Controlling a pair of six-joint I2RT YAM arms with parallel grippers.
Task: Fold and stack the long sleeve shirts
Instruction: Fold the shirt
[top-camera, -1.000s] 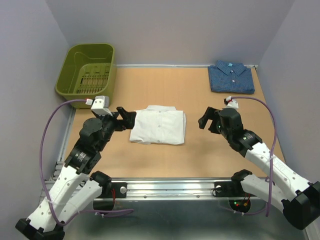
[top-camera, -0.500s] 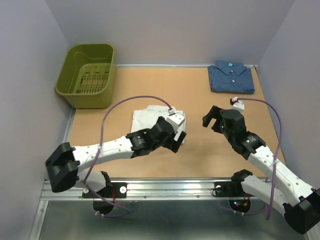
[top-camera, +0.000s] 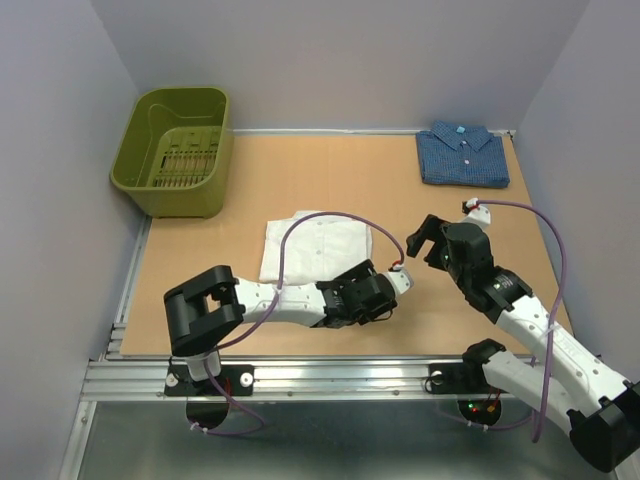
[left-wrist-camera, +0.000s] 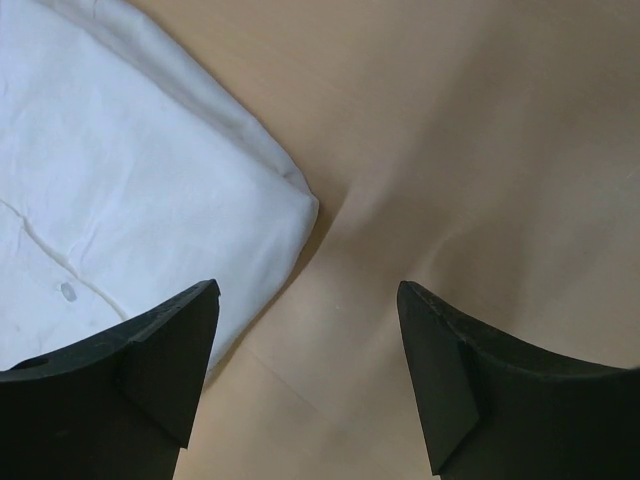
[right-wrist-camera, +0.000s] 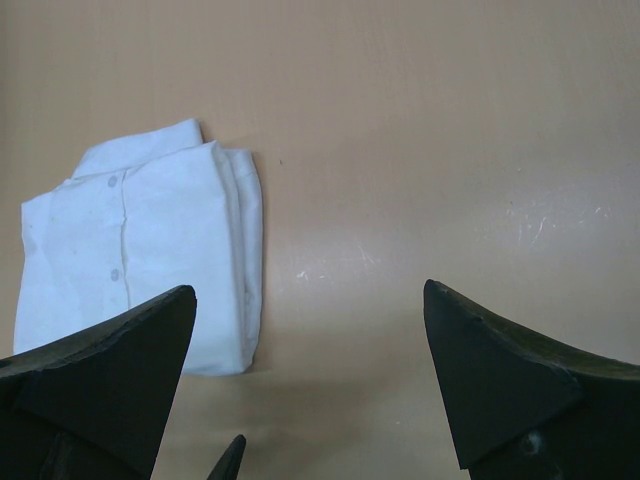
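1. Desk (top-camera: 330, 170): light-brown wood top, grey walls on 3 sides.
2. L arm (top-camera: 270, 300): lies low across the near part of the desk and reaches to the right. Its wrist is just beside the near-right corner of the white shirt (top-camera: 315, 245).
3. R arm (top-camera: 520, 310): comes in from the near-right. Its wrist is to the right of the white shirt, apart from it.
4. Green basket (top-camera: 175, 195): plastic, upright, at the far-left corner.
5. White shirt: folded to a rectangle, button row on top, flat on the desk approx. in the middle, a bit left of centre.
6. Blue shirt (top-camera: 462, 155): folded, collar toward the far wall, light-blue inside the collar. It lies at the far-right corner, well apart from the white one, so the 2 are not stacked.
7. Left fingers (left-wrist-camera: 130, 380): spread, pinching nothing. Between them is bare desk, w/ the shirt's corner next to one finger. Whether that finger touches the cloth, I cannot tell.
8. Right fingers (right-wrist-camera: 100, 380): spread wide, holding nothing, over bare desk.
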